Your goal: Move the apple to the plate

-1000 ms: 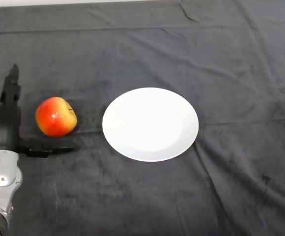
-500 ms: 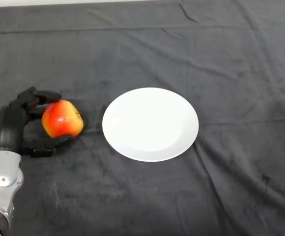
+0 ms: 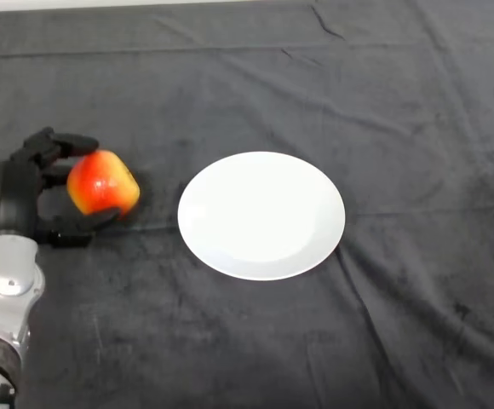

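A red and yellow apple (image 3: 102,181) is at the left of the table, held in my black left hand (image 3: 15,198). The fingers curl over its top and far side and the thumb sits under its near side. The apple looks lifted a little off the cloth. A white round plate (image 3: 261,215) lies empty in the middle of the table, a short way to the right of the apple.
The table is covered by a dark wrinkled cloth (image 3: 400,111). My silver-grey forearm (image 3: 4,294) comes in from the lower left corner.
My hand went from open beside the apple to curled round it. The apple has since moved slightly up and back with the hand.
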Available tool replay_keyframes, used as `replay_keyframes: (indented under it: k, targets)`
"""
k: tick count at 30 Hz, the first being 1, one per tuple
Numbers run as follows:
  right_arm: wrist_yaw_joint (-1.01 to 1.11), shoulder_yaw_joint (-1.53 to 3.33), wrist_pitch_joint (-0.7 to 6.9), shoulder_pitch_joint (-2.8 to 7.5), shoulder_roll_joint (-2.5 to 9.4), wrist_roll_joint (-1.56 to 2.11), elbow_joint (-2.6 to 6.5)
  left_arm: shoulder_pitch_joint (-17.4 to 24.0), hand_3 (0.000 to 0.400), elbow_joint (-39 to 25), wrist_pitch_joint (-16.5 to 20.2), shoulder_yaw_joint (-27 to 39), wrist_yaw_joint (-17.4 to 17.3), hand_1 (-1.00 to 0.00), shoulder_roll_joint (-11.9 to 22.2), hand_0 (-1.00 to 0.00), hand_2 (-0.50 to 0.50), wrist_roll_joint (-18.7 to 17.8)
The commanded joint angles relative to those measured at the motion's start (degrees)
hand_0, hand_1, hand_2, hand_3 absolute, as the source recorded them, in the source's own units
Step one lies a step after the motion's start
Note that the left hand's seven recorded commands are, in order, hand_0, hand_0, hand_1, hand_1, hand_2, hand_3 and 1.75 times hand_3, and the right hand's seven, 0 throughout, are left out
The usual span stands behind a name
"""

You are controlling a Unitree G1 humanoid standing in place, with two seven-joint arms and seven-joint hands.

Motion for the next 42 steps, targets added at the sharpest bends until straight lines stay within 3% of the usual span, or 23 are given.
replay_keyframes:
  k: [1,9,16,28,42]
  targets:
    - [-0.44,0.68,-0.22,-0.62,-1.57,-0.2,1.29,-4.1,0.4,1.2,-0.1,0.0,1.7,-1.0,0.7,-1.0,0.0,0.0]
    - [-0.44,0.68,-0.23,-0.63,-1.57,-0.2,1.3,-4.6,0.4,-1.4,-5.5,-1.7,6.3,-1.0,-3.7,-1.0,0.0,1.4]
    - [-0.44,0.69,-0.24,-0.64,-1.57,-0.21,1.33,-3.9,0.4,-2.3,-11.6,-4.5,7.8,-1.0,-7.3,-1.0,0.0,2.3]
    - [-0.45,0.7,-0.29,-0.7,-1.57,-0.23,1.44,-3.5,0.4,-0.2,-17.2,-11.8,5.0,-1.0,-10.7,-1.0,0.0,1.7]
    - [-0.47,0.73,-0.37,-0.79,-1.56,-0.26,1.61,-3.3,0.4,2.2,-16.9,-19.9,0.8,-1.0,-10.3,-1.0,0.0,1.1]
